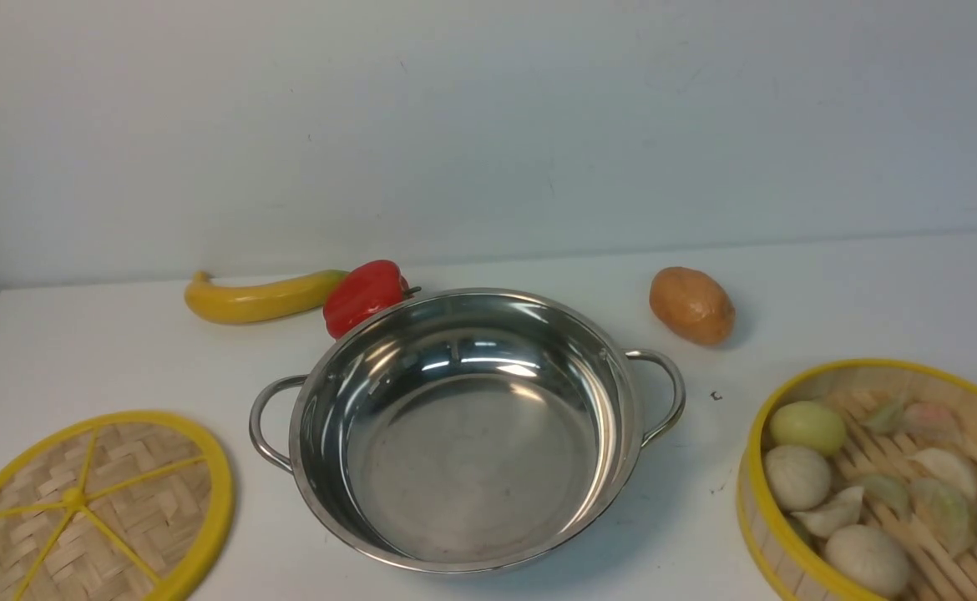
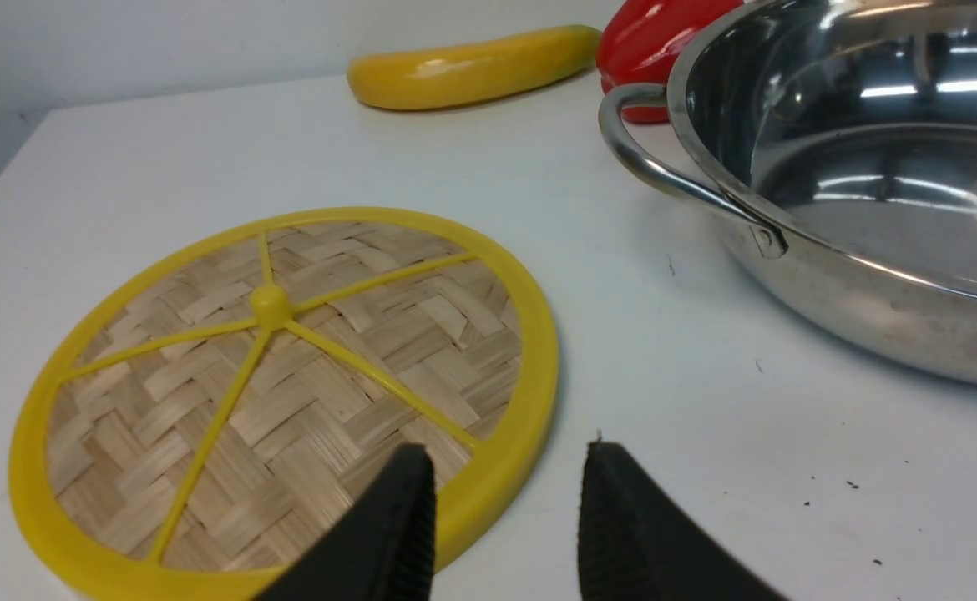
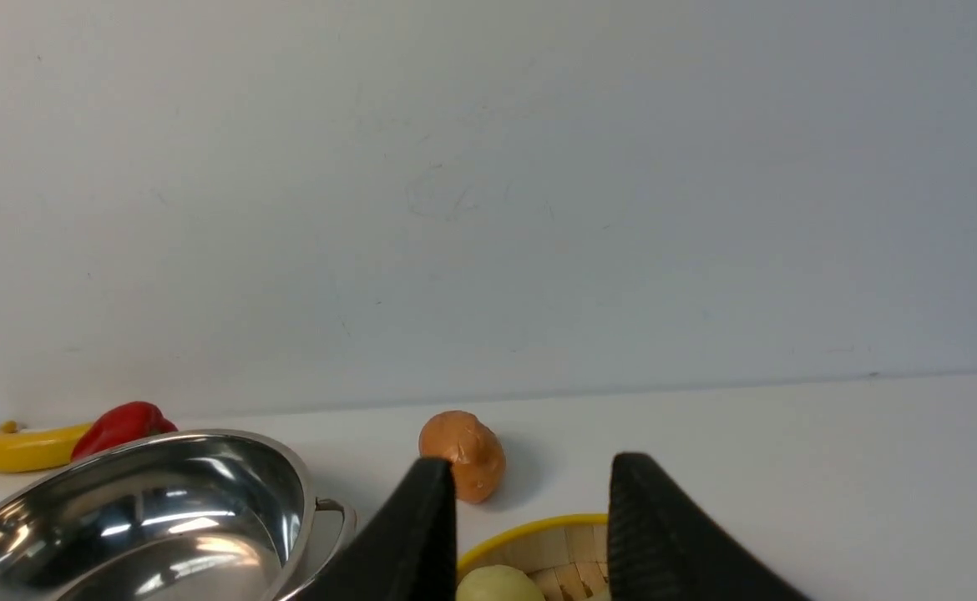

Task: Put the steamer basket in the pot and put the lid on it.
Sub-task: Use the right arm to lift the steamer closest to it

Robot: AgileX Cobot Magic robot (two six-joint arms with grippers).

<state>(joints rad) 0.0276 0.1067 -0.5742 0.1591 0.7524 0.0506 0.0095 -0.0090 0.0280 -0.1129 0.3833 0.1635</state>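
The shiny steel pot (image 1: 463, 434) sits empty at the table's centre, its two looped handles out to the sides. At the front right stands the steamer basket (image 1: 952, 392), yellow-rimmed, with pale buns and dumplings on its slatted floor. The flat woven lid (image 1: 88, 509) lies at the front left. Neither arm shows in the front view. In the left wrist view my left gripper (image 2: 509, 455) hovers open over the near edge of the lid (image 2: 280, 392), the pot (image 2: 856, 192) beyond it. In the right wrist view my right gripper (image 3: 530, 467) is open above the basket's (image 3: 539, 542) far rim.
A yellow banana (image 1: 259, 296) and a red pepper (image 1: 365, 294) lie behind the pot on the left, the pepper close to its rim. A brown potato (image 1: 692, 305) lies behind the pot on the right. A pale wall closes the far side of the table.
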